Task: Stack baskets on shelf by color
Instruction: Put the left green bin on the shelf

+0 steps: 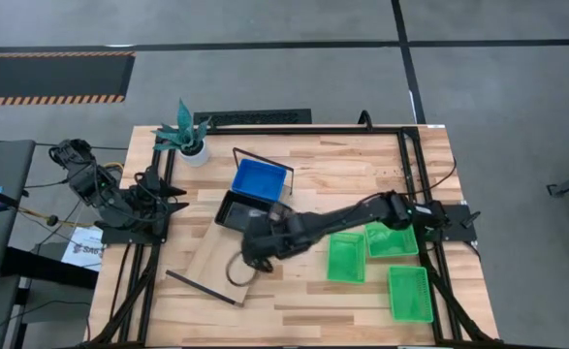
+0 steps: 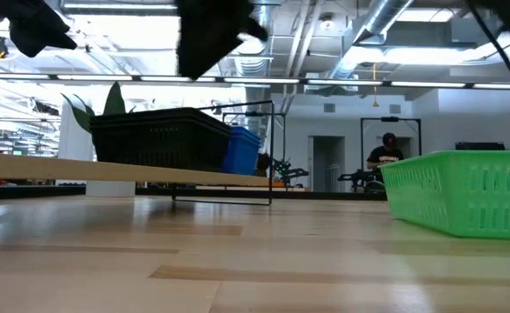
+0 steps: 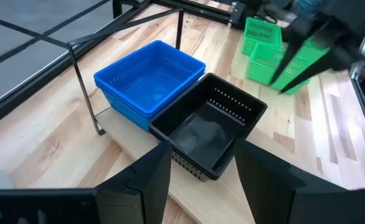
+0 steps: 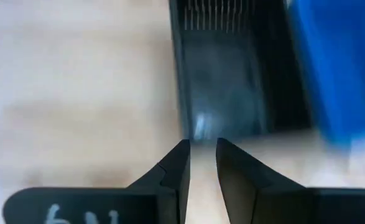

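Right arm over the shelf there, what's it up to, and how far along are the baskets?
The right gripper hangs over the shelf beside the black basket stack, jaws slightly apart and holding nothing. The blue stack stands beside the black one on the shelf. Three green baskets remain on the table, so green is not yet stacked. The left gripper waits open at the table's left side.

Bright overhead lighting, right wrist view blurred
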You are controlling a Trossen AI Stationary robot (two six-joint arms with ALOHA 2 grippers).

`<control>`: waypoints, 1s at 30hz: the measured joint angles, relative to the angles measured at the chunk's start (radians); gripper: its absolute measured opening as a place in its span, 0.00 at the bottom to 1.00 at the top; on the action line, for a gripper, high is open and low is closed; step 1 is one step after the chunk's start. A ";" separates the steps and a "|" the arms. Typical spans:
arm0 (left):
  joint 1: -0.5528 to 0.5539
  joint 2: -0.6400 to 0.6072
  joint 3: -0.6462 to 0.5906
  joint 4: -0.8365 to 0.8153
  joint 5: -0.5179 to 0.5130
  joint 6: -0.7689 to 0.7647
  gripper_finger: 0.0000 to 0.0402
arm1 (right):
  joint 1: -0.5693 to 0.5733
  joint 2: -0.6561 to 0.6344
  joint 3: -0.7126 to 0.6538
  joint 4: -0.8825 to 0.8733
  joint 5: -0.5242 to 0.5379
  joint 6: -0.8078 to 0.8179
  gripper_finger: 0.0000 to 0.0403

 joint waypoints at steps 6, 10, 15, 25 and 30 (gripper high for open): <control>0.000 0.000 0.000 -0.020 -0.007 0.000 0.42 | 0.109 -0.006 -0.022 -0.396 -0.072 0.434 0.26; 0.000 0.000 0.000 -0.020 -0.009 0.010 0.42 | 0.180 -0.008 -0.092 -0.409 -0.111 0.626 0.26; 0.000 0.000 0.000 -0.020 -0.011 0.010 0.42 | 0.237 -0.006 -0.142 -0.412 -0.204 0.712 0.26; 0.000 0.000 0.000 -0.020 -0.009 0.010 0.42 | 0.377 -0.004 -0.174 -0.414 -0.297 0.652 0.46; 0.000 0.000 0.000 -0.020 -0.018 0.009 0.42 | 0.441 -0.005 -0.174 -0.414 -0.254 0.605 0.52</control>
